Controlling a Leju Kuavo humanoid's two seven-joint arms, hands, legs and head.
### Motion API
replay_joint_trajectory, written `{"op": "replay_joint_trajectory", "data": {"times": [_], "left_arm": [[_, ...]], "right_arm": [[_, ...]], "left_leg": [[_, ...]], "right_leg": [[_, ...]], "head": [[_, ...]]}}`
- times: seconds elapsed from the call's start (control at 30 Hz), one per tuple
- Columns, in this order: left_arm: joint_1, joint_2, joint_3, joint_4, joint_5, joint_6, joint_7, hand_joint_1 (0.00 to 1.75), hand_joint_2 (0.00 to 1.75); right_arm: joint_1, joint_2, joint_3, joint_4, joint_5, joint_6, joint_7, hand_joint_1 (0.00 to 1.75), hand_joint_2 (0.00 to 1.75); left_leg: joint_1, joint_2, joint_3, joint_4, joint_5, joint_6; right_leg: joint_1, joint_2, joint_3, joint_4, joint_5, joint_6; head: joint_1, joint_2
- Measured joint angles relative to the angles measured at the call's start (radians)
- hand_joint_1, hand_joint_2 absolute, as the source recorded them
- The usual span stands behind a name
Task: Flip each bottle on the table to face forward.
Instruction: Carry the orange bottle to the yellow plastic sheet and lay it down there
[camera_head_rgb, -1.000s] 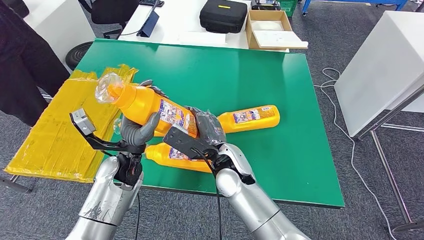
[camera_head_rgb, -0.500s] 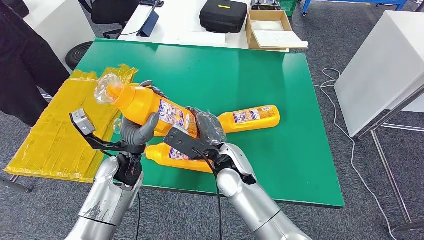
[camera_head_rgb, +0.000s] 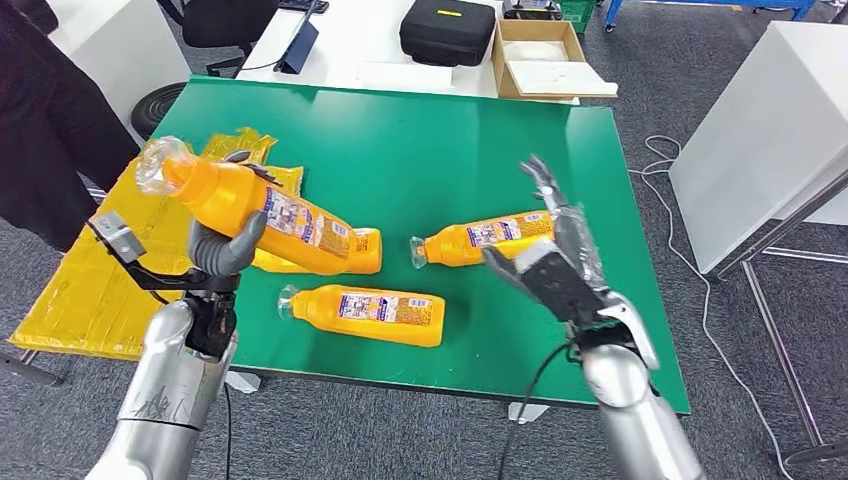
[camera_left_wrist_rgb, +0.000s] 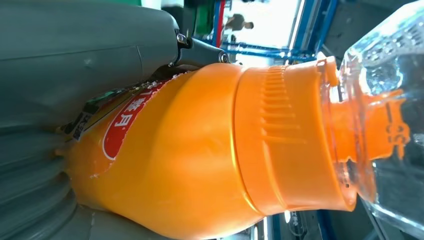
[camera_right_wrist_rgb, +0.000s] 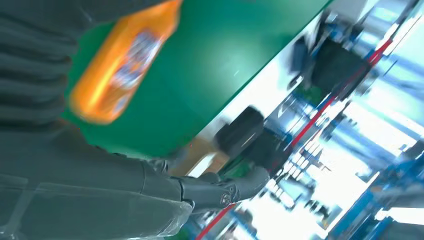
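Orange bottle (camera_head_rgb: 262, 209) gripped by left hand (camera_head_rgb: 222, 247).

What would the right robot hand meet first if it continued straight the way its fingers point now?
Probably nothing close: the right robot hand points over the bottle toward the far table edge. Height is unclear, so this is a guess.

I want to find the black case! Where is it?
In the head view, the black case sits on the white table beyond the green table's far edge, just left of an open cardboard box.
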Motion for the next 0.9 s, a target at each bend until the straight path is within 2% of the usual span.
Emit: {"op": "replay_joint_trajectory", "data": {"times": [0.17, 0.3, 0.37, 0.43, 0.5, 0.57, 0.67, 0.73, 0.9], "left_arm": [[0.005, 0.029, 0.020, 0.021, 0.006, -0.029, -0.021, 1.75, 1.75], [0.015, 0.039, 0.021, 0.036, 0.004, -0.034, -0.037, 1.75, 1.75], [0.015, 0.043, 0.020, 0.041, -0.015, -0.008, -0.048, 1.75, 1.75], [0.013, 0.046, 0.016, 0.042, -0.094, 0.093, -0.070, 1.75, 1.75], [0.003, 0.049, 0.002, 0.041, -0.249, 0.283, -0.085, 1.75, 1.75], [-0.018, 0.051, -0.017, 0.040, -0.393, 0.455, -0.077, 1.75, 1.75], [-0.066, 0.058, -0.045, 0.043, -0.565, 0.625, -0.038, 1.75, 1.75], [-0.103, 0.064, -0.065, 0.054, -0.664, 0.703, -0.010, 1.75, 1.75], [-0.161, 0.074, -0.089, 0.087, -0.733, 0.755, 0.013, 1.75, 1.75]], "right_arm": [[0.050, -0.063, -0.055, -0.056, -0.010, 0.010, -0.019, 0.00, 0.00], [0.074, -0.089, -0.072, -0.086, -0.006, 0.010, -0.018, 0.00, 0.00], [0.086, -0.096, -0.078, -0.100, -0.004, 0.010, -0.014, 0.00, 0.00], [0.096, -0.100, -0.081, -0.112, -0.001, 0.010, -0.007, 0.00, 0.00], [0.104, -0.102, -0.082, -0.120, 0.002, 0.010, -0.001, 0.00, 0.00], [0.109, -0.102, -0.082, -0.124, 0.003, 0.010, 0.002, 0.00, 0.00], [0.108, -0.102, -0.081, -0.124, 0.004, 0.013, 0.003, 0.00, 0.00], [0.100, -0.102, -0.077, -0.121, 0.003, 0.020, 0.002, 0.00, 0.00], [0.072, -0.099, -0.067, -0.107, -0.002, 0.030, 0.001, 0.00, 0.00]], "left_leg": [[0.000, 0.001, 0.000, 0.000, 0.000, 0.000], [0.001, 0.001, 0.000, 0.000, 0.000, 0.000], [0.001, 0.001, 0.000, 0.000, 0.000, 0.000], [0.001, 0.001, 0.000, 0.000, 0.000, 0.000], [0.001, 0.001, 0.000, 0.000, 0.000, 0.000], [0.001, 0.001, -0.001, 0.000, 0.000, 0.000], [0.001, 0.000, -0.001, 0.000, 0.001, 0.000], [0.001, 0.000, -0.001, 0.000, 0.001, 0.000], [0.001, 0.001, -0.001, 0.000, 0.001, 0.000]], "right_leg": [[0.000, 0.000, -0.002, 0.000, 0.000, 0.000], [0.001, 0.000, -0.002, 0.000, 0.000, 0.000], [0.001, 0.000, -0.002, 0.000, 0.000, 0.000], [0.001, 0.000, -0.002, 0.000, 0.000, 0.000], [0.000, 0.000, -0.002, 0.000, 0.000, 0.000], [0.000, 0.000, -0.002, 0.000, 0.000, 0.000], [0.000, 0.000, -0.002, 0.000, 0.000, 0.000], [0.000, 0.000, -0.002, 0.000, 0.001, 0.000], [0.000, 0.000, -0.002, 0.000, 0.001, 0.001]], "head": [[0.000, 0.000], [0.000, 0.000], [0.000, 0.000], [0.000, 0.000], [0.000, 0.000], [0.000, 0.000], [0.000, 0.000], [0.000, 0.000], [0.000, 0.000]]}}
